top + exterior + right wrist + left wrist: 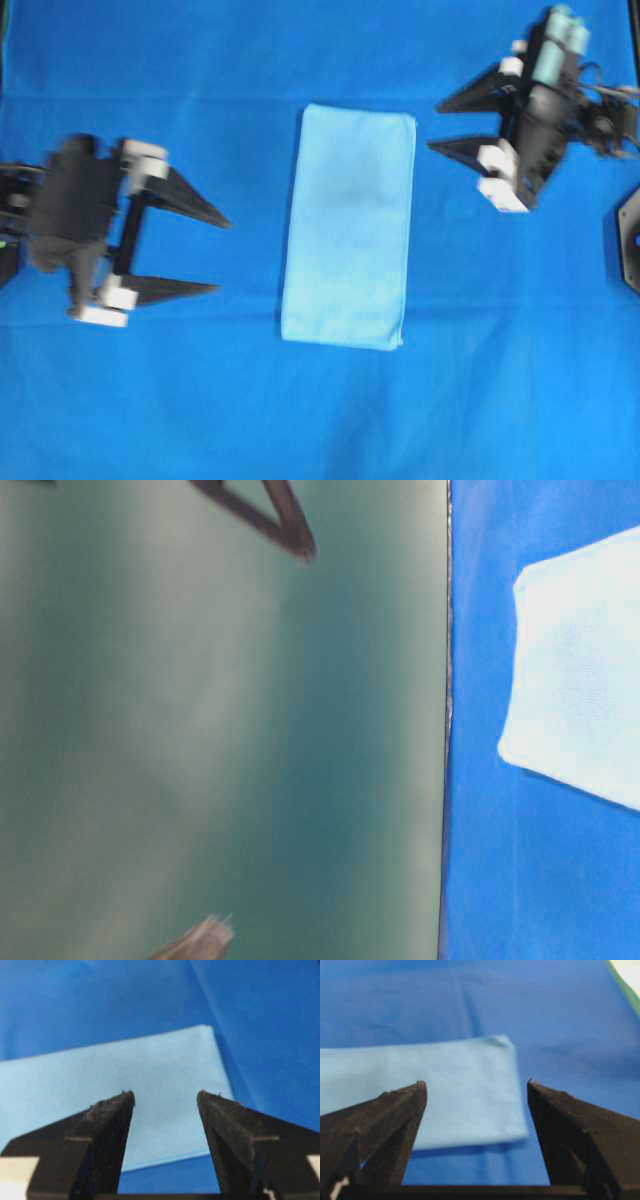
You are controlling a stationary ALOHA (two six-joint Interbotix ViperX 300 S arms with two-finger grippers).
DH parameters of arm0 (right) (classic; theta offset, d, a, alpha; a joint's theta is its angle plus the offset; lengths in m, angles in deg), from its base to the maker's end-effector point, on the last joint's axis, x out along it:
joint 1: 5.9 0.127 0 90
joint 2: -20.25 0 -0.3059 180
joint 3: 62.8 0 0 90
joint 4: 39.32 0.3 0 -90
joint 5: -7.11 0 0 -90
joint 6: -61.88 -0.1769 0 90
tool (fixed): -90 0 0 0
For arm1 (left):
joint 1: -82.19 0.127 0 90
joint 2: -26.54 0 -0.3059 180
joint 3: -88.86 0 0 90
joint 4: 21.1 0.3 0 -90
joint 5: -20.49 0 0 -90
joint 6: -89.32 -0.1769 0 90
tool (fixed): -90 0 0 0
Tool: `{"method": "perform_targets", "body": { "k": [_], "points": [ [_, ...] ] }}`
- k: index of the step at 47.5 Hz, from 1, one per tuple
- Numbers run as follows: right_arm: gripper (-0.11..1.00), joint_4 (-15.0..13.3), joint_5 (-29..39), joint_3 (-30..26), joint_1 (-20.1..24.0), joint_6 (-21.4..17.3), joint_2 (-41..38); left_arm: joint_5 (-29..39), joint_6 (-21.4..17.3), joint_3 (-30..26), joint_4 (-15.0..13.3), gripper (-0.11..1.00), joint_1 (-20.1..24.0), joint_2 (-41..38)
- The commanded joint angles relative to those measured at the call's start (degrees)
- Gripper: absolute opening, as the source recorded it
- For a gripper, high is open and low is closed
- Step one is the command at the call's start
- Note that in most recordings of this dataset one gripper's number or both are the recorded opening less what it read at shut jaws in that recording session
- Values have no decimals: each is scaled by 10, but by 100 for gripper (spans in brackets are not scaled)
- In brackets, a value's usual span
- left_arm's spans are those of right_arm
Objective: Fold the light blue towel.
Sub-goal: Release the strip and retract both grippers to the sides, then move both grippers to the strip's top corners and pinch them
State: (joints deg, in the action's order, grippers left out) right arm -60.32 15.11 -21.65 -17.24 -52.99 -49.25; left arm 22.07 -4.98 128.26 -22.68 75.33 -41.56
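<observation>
Presently listed: light blue towel (349,228), lying flat as a tall rectangle at the middle of the royal-blue cloth (300,420), apparently folded once. Left gripper (220,255), jaws wide apart, empty, just left of the towel. Right gripper (437,125), jaws apart, empty, near its upper right corner. Risk, as judged: a pinch catching only the top layer, or the cloth beneath, would skew or undo the fold.
</observation>
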Motion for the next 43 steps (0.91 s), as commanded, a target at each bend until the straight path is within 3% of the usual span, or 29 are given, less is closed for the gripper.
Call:
{"method": "perform_targets", "body": {
  "k": [1,9,19,43],
  "points": [
    [58,1,-11,11,12,-2,39,-25,-9,19,2,75,12,46],
    [58,2,-50,57,22,-2,80,-86,-21,84,2,73,33,93],
    [58,4,-113,109,22,-4,89,-170,-15,150,1,73,55,99],
    [58,18,-116,105,18,-4,84,-189,-12,153,1,73,69,89]
  ]
}}
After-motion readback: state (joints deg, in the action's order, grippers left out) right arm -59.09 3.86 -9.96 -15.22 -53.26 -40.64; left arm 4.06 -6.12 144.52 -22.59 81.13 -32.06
